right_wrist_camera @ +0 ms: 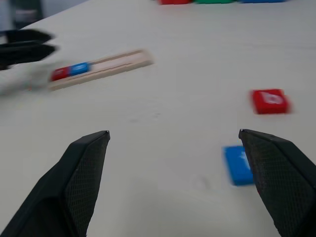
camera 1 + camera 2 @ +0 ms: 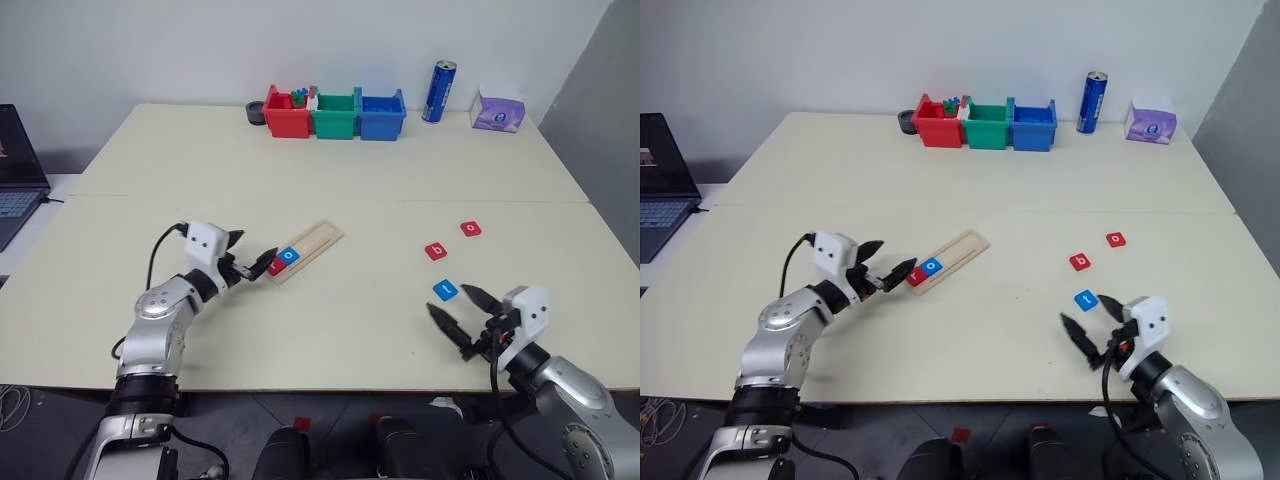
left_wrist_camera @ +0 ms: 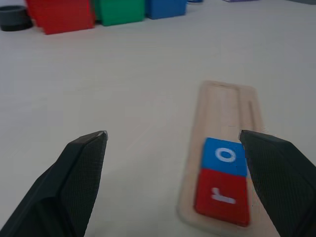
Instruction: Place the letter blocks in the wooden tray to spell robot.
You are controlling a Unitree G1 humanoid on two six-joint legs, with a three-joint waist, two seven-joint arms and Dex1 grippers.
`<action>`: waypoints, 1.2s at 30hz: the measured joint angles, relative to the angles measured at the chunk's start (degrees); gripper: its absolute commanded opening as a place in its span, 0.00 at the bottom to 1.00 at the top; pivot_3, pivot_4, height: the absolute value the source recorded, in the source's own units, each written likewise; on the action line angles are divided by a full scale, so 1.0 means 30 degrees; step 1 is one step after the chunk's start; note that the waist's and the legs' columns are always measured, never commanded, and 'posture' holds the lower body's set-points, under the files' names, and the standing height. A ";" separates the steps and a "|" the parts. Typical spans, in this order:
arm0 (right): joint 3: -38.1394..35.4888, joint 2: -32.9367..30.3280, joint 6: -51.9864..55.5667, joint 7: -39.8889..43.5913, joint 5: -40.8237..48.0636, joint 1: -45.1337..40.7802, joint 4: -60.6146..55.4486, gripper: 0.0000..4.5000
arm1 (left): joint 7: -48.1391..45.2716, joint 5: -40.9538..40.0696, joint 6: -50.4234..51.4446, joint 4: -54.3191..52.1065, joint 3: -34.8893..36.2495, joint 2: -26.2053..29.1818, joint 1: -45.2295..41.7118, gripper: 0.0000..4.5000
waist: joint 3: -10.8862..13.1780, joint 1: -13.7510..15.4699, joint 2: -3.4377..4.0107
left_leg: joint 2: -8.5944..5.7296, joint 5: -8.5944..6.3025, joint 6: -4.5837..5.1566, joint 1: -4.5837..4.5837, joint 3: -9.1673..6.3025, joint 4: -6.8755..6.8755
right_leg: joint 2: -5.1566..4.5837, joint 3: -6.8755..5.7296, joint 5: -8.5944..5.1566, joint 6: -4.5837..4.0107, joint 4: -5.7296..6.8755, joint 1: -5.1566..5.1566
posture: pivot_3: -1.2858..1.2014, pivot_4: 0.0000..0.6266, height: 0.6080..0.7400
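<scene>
So the wooden tray [image 2: 307, 248] is lying at an angle near the middle of the worktop [image 2: 330, 180], and it's already got two tiles at its near end: a red "r" block [image 3: 222, 196] right at the end and a blue "o" block [image 3: 225, 156] touching it, rest of the groove bare. The other three are loose off to the right: a blue "t" block [image 2: 445, 290], a red "b" block [image 2: 436, 251] a bit further back, and another red block [image 2: 470, 229] beyond that, can't really read its letter. Left pincer [image 2: 252, 263] sits just beside the tray's near end, spread wide, gripping nothing. Right pincer [image 2: 466, 319] is near the blue "t", also wide open and empty. Red, green and blue bins [image 2: 335, 113] line the far edge.
</scene>
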 measured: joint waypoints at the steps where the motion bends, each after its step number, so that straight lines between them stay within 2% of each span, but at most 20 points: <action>1: 0.0257 -0.0439 0.0247 0.0264 0.0036 -0.0289 -0.0461 0.99 | -0.0208 0.0227 0.0090 0.0265 -0.0303 0.0149 -0.0332 1.00 | -0.0002 -0.0002 -0.0001 | 0.0001 0.0000 0.0000 0.0003 -0.0002 0.0000 | 0.0001 -0.0002 -0.0002 0.0004 0.0000 0.0003 | 0.52 0.24 1.00; 12: 0.1410 -0.2734 0.0809 0.1807 -0.0511 -0.1972 -0.1629 0.99 | -0.2179 0.1142 0.0722 0.1716 -0.2121 0.0257 -0.1311 1.00 | 0.0008 0.0020 -0.0017 | 0.0010 -0.0002 0.0001 -0.0031 -0.0006 -0.0004 | -0.0009 -0.0030 -0.0003 0.0005 -0.0014 -0.0007 | 0.52 0.24 1.00; 31: 0.2069 -0.2807 0.1191 0.1934 -0.0538 -0.2042 -0.2726 0.99 | -0.2533 0.2404 0.2609 0.1791 -0.2964 0.0385 -0.2138 1.00 | -0.0002 0.0028 -0.0025 | 0.0007 -0.0001 0.0001 -0.0017 -0.0015 0.0004 | -0.0011 -0.0031 -0.0004 0.0007 -0.0004 0.0006 | 0.52 0.24 1.00; 36: 0.2085 -0.2806 0.1520 0.1930 -0.0516 -0.2065 -0.2815 1.00 | -0.2450 0.2662 0.3790 0.1003 -0.3438 0.0598 -0.2270 0.75 | -0.0016 0.0027 -0.0026 | 0.0007 -0.0001 0.0001 -0.0001 -0.0020 0.0003 | -0.0011 -0.0019 -0.0004 0.0007 0.0002 0.0012 | 0.52 0.24 1.00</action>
